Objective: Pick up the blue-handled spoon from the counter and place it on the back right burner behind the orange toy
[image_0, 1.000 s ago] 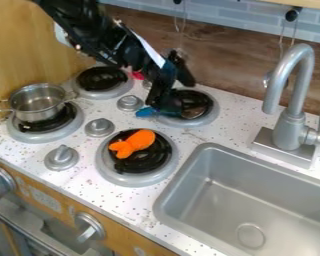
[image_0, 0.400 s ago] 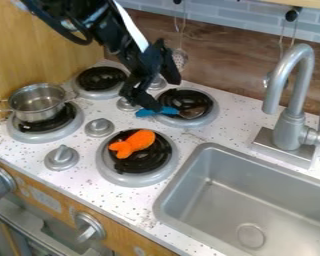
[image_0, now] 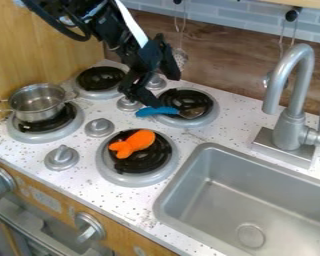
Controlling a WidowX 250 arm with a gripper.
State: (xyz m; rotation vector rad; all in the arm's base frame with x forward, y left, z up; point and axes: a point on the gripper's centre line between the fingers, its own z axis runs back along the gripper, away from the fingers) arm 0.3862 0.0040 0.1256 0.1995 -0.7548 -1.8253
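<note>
Gripper (image_0: pixel 150 103): upper middle, at smooth blue-handled utensil (image_0: pixel 154 111); I can't tell its grip
Pot (image_0: pixel 37 111): round metal, left

The black pincer (image_0: pixel 148 100) is near a blue-handled tool (image_0: pixel 157 111), an orange toy (image_0: pixel 133 143) lies on one burner (image_0: pixel 146 166), a pot (image_0: pixel 37 106) on another burner (image_0: pixel 46 136)

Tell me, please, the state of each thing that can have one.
Gripper: open, near the blue handle
Blue-handled utensil: lying partly on a burner
Orange toy: lying on a burner
Pot: upright, uncovered
Faucet: no water running
Sink: no water visible
Oven door: closed
</note>
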